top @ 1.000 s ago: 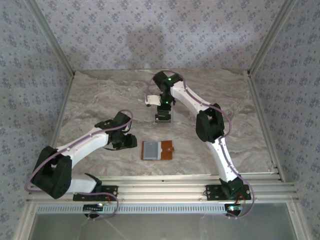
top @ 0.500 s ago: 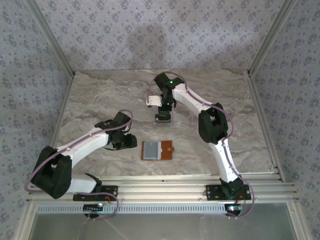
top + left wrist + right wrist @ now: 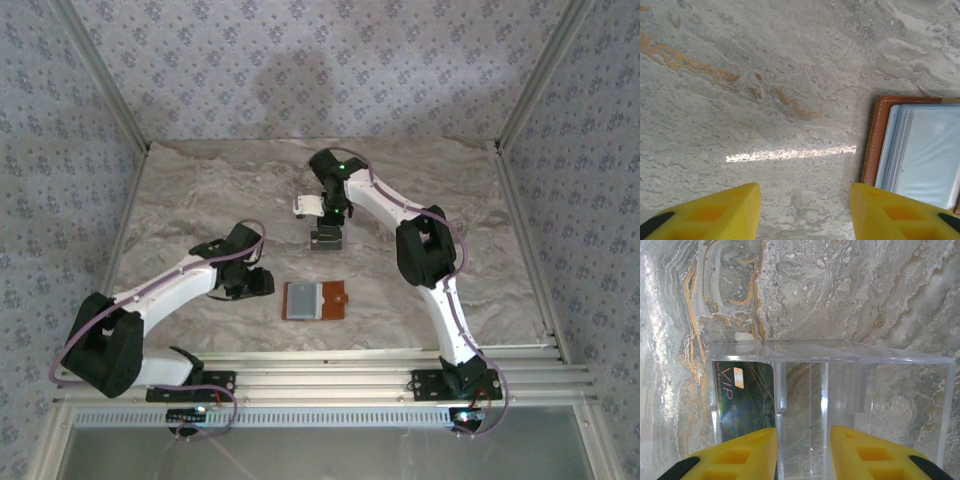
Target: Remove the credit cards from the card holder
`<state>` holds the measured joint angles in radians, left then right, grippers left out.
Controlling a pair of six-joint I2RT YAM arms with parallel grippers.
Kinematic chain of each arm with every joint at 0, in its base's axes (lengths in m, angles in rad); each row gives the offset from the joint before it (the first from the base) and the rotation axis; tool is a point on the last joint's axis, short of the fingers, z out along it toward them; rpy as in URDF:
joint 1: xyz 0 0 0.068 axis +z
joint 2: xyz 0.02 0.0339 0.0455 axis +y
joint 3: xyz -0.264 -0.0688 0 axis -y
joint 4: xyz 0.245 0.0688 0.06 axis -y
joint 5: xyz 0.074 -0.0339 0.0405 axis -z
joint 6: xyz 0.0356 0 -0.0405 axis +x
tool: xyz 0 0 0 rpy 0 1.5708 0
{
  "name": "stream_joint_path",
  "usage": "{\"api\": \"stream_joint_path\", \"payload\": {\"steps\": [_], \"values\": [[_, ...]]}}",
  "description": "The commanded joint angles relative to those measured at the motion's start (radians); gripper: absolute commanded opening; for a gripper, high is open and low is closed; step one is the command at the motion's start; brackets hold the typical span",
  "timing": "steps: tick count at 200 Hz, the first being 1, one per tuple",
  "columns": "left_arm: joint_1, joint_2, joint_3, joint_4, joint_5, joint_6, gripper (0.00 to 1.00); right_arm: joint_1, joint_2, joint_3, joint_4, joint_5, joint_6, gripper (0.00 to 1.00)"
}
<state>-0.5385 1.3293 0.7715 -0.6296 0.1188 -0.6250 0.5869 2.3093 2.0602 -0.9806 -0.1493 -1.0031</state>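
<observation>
The card holder point(image 3: 314, 300) lies open and flat on the marble table, orange-brown with a grey-blue lining; its left edge shows in the left wrist view point(image 3: 920, 145). My left gripper point(image 3: 268, 283) point(image 3: 805, 212) stands open just left of it, over bare table. One dark credit card point(image 3: 742, 395) marked VIP stands in the left slot of a clear plastic rack point(image 3: 865, 390). Directly above that rack point(image 3: 325, 241) hangs my right gripper point(image 3: 327, 230) point(image 3: 804, 452), open, its fingers either side of a clear divider. Any cards still inside the holder cannot be made out.
The marble table point(image 3: 200, 200) is walled by patterned panels at the back and both sides. An aluminium rail point(image 3: 330, 375) runs along the near edge where both arm bases are bolted. The rack stands behind the card holder, near the table's middle.
The right arm has shifted slightly over the rack. The left arm and the card holder have not moved.
</observation>
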Motion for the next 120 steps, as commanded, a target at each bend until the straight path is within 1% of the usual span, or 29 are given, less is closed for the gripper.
{"api": "stream_joint_path", "payload": {"steps": [1, 29, 52, 66, 82, 106, 120], "values": [[0.005, -0.022, 0.009, -0.02, -0.003, 0.007, 0.5, 0.0, -0.034, -0.02, 0.012, 0.001, -0.049, 0.35], [0.006, -0.02, 0.011, -0.004, 0.003, 0.005, 0.51, 0.002, -0.114, -0.064, 0.112, 0.05, 0.03, 0.37], [0.005, 0.007, 0.016, 0.015, 0.03, 0.011, 0.46, 0.006, -0.191, -0.121, 0.163, 0.054, 0.161, 0.39], [0.006, 0.031, 0.023, 0.023, 0.053, 0.014, 0.42, 0.011, -0.239, -0.165, 0.211, 0.072, 0.292, 0.4], [0.006, 0.056, 0.027, 0.035, 0.077, 0.015, 0.38, 0.024, -0.311, -0.254, 0.289, 0.11, 0.47, 0.39], [0.005, 0.078, 0.026, 0.067, 0.106, 0.012, 0.36, 0.04, -0.46, -0.461, 0.44, 0.128, 0.745, 0.36], [0.006, 0.087, 0.026, 0.079, 0.099, 0.008, 0.35, 0.053, -0.542, -0.576, 0.513, 0.159, 0.932, 0.33]]}}
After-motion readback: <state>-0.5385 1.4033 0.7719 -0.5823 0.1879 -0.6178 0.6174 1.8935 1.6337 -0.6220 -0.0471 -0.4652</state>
